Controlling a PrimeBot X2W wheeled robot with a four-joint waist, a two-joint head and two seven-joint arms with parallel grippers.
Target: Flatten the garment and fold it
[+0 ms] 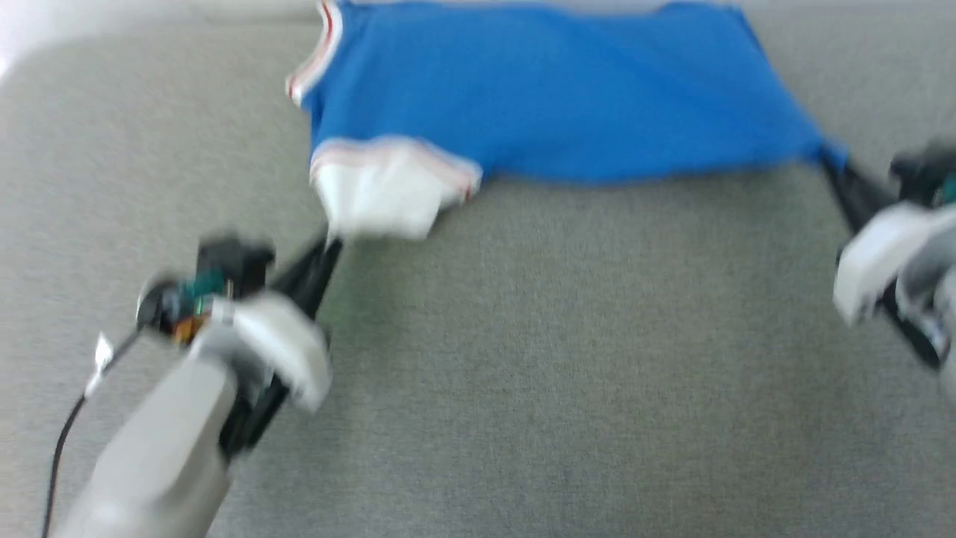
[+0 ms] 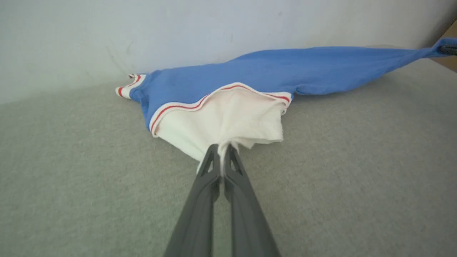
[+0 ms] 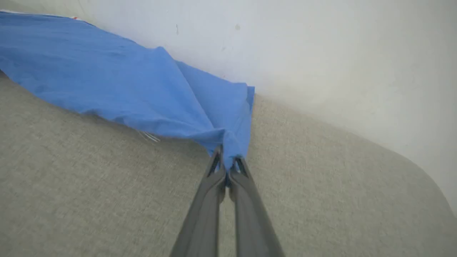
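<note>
We held the garment (image 1: 560, 90) stretched at twelve o'clock on the grey surface (image 1: 523, 373), left fingers (image 2: 217, 171) clamped shut on its white sleeve at ten, right fingers (image 3: 223, 171) likewise on a blue corner at two, so such thin pinches might slip under tension.

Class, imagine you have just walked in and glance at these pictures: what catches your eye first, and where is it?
The bright blue garment stands out first, stretched across the far side of the grey surface. Next come the two dark tools pinching it. The left tool is shut on its white sleeve, and the right tool is shut on a blue corner at the opposite end.
</note>
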